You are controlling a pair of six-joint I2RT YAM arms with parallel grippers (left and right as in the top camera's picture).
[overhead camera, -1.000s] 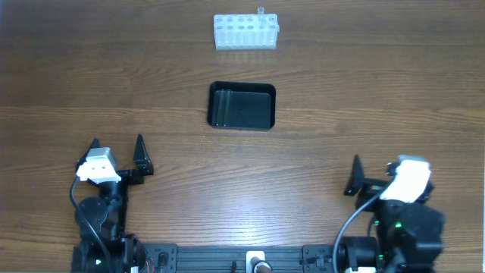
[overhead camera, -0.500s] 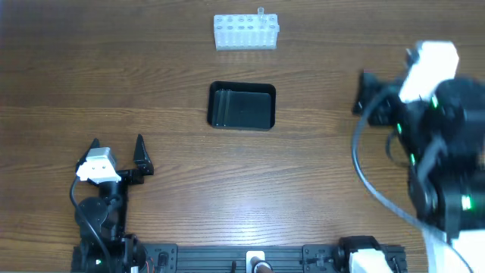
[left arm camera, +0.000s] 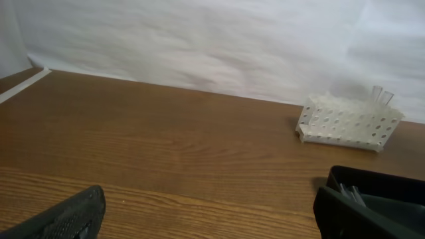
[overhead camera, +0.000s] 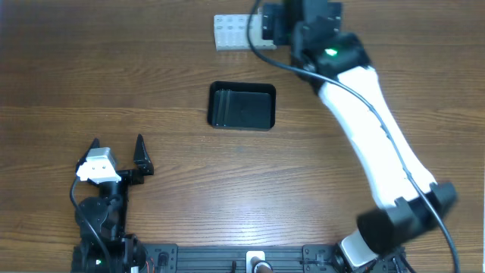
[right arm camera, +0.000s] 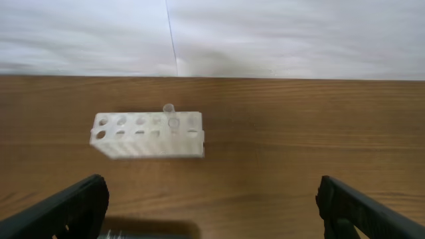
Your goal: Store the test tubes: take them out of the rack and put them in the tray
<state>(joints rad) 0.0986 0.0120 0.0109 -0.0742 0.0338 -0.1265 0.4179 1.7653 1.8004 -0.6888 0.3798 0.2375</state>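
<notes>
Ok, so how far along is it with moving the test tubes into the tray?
Done: what look like a few clear tubes lie along one side of the black tray. In hand: nothing yet; the right gripper is open, facing the rack, and the left gripper sits open near its base. Left: two tubes stand in the rack, to be lifted out and trayed.

White plastic rack (right arm camera: 147, 134): 2 rows of round holes, upright on counter (overhead camera: 114, 76) near far edge. 2 clear test tubes (right arm camera: 168, 108) upright one behind the other near 1 end, tops poking above rack. Black rectangular tray (overhead camera: 254, 110): flat, nearer than rack, apart from it. Clear tubes (overhead camera: 220, 106) lying along tray's left side, count unclear.
</notes>
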